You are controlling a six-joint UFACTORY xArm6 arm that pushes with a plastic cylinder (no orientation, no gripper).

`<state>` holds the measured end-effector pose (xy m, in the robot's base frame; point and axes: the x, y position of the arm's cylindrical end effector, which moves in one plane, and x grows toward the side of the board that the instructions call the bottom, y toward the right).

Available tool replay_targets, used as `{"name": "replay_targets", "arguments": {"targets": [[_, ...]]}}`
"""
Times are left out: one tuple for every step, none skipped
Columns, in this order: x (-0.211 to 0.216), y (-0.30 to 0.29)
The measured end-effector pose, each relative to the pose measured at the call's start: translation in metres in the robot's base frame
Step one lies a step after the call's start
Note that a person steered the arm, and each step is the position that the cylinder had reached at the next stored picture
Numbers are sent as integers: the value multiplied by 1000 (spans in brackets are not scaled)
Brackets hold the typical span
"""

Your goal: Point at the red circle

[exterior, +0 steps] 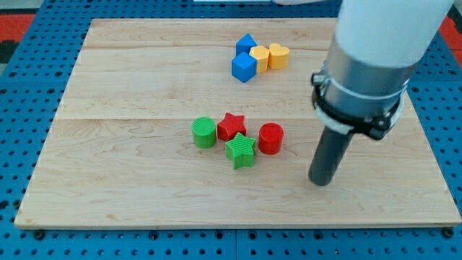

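The red circle (pixel 271 137) is a short red cylinder near the middle of the wooden board (pixel 108 180). It stands at the right end of a cluster with a red star (pixel 232 126), a green star (pixel 240 150) and a green circle (pixel 204 132). My tip (pixel 320 182) rests on the board to the right of the red circle and a little nearer the view's bottom, clearly apart from it. The rod rises into the grey and white arm at the view's upper right.
A second cluster lies near the view's top: a blue cube (pixel 244 68), another blue block (pixel 246 45), a yellow block (pixel 259 57) and a yellow block (pixel 279 55). Blue pegboard (pixel 22 87) surrounds the board.
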<state>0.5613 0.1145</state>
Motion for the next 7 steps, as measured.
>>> {"name": "replay_targets", "arguments": {"targets": [[0, 0], [0, 0], [-19, 0], [-49, 0], [-53, 0], [-72, -2], [-81, -2]]}}
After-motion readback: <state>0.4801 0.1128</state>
